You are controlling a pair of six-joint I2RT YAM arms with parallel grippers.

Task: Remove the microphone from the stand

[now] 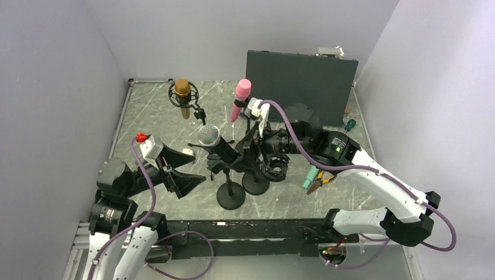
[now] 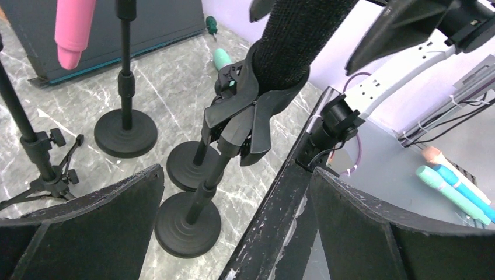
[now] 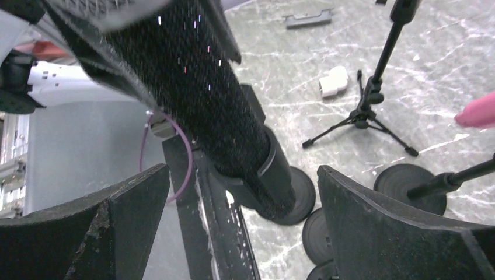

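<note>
While clipped to its stand (image 1: 230,196), black microphone (image 1: 218,145) between left tool (image 2: 236,170) and right tool (image 3: 242,169), both wide (pink microphone (image 1: 240,99) nearby)

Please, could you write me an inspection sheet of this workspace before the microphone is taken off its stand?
Surface: grey marbled table.
Job's things: black microphone tilted, clipped in its stand.
Clutter: pink microphone and brown microphone, also mounted; pliers, screwdriver, small white object.
Grippers: left gripper open, short of the stand; right gripper open around the black microphone's body.
Cables: purple cable along each arm.
Surroundings: pale walls, dark panel at the back.
</note>
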